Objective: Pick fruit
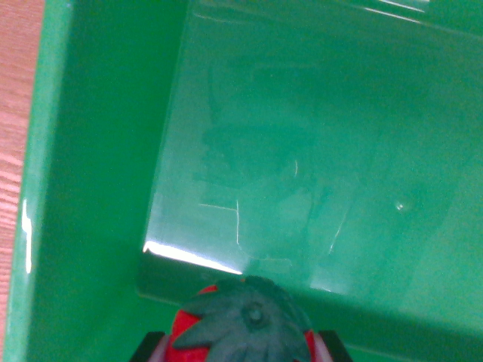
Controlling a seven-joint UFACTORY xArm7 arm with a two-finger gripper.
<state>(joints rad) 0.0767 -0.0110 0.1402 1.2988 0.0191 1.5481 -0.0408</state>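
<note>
One strawberry (243,332), two fingers (153,348), one green bin (98,151)

Strawberry (245,328) and jaws cut off at bottom edge.

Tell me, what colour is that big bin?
Green all over: the bin has glossy green walls and floor, seen in the wrist view, the only view here.

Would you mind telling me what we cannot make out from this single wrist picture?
- Strawberry: in the wrist view, its lower half is cut off by the bottom edge.
- End effector: only dark finger tips show beside the fruit; whether they clamp it cannot be told.
- Green bin: the frame edges cut off its far walls and most of its rim.
- Wooden table: only a strip shows at the wrist view's left.
</note>
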